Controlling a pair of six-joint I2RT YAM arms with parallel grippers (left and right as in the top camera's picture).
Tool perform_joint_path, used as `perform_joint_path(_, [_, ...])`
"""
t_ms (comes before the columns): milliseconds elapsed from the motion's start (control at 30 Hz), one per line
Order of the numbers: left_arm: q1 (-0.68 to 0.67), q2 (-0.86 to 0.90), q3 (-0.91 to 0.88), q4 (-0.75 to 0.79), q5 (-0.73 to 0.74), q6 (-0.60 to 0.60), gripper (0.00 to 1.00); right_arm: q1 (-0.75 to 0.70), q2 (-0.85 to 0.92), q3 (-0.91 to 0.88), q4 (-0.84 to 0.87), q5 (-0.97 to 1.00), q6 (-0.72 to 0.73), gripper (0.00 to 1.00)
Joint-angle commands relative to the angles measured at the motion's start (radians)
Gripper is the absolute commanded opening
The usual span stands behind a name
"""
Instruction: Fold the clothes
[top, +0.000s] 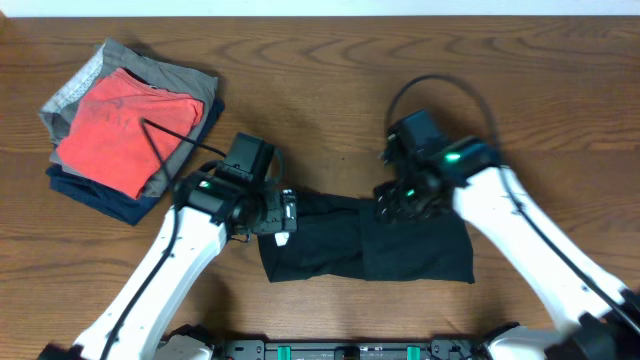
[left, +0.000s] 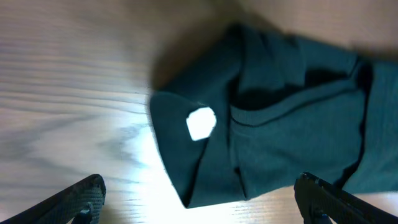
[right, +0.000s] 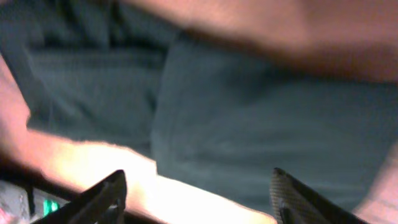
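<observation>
Black fabric lies folded into a wide band near the front edge of the wooden table (top: 330, 80): the shirt (top: 340, 250), seen from overhead, between the two arms. The left gripper (top: 278, 213) sits at the shirt's left end, beside a small white tag (top: 283, 240). The right gripper (top: 398, 200) is over the shirt's upper edge, right of centre, where one layer overlaps another. Well apart, at the table's far left corner, is a stack (top: 130, 135) of folded garments, red on top of grey and navy.

Left wrist: the shirt (left: 280, 137) fills the right half of the view, creased and bunched, its rounded end turned towards the pale, glaring table (left: 68, 93). The white tag (left: 201, 123) shows on that end. The left gripper (left: 199, 202) hangs above the shirt's near edge, its two fingers (left: 78, 199) spread wide at the bottom corners with nothing pinched between them.

Right wrist: the blurred view is almost filled by the shirt (right: 249, 124), with a fold line running down its middle. The right gripper (right: 196, 199) is well above the cloth, fingers (right: 102, 199) set apart on either side and gripping no fabric. A strip of table (right: 93, 158) shows bright at lower left.
</observation>
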Motion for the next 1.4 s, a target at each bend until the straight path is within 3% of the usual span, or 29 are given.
perform_joint_path(0, [0.003,0.072,-0.059,0.033,0.103,0.073,0.98,-0.074,-0.051,0.018,-0.009,0.079,0.042,0.74])
perform_joint_path(233, [0.003,0.238,-0.097,0.133,0.128,0.11,0.98,-0.171,-0.057,0.016,-0.082,0.085,0.041,0.74])
perform_joint_path(567, [0.003,0.424,-0.097,0.198,0.124,0.114,0.98,-0.178,-0.056,0.01,-0.082,0.106,0.041,0.75])
perform_joint_path(933, [0.012,0.381,-0.073,0.135,-0.034,0.106,0.98,-0.179,-0.056,0.01,-0.075,0.106,0.041,0.75])
perform_joint_path(1133, [0.011,0.369,-0.074,0.135,-0.037,0.082,0.98,-0.179,-0.056,0.01,-0.072,0.106,0.041,0.75])
perform_joint_path(1233, [0.011,0.371,-0.076,0.158,-0.005,0.085,0.98,-0.179,-0.056,0.01,-0.072,0.106,0.041,0.75])
perform_joint_path(1367, [0.011,0.383,-0.107,0.247,0.143,0.117,0.98,-0.179,-0.056,0.01,-0.073,0.106,0.041,0.75])
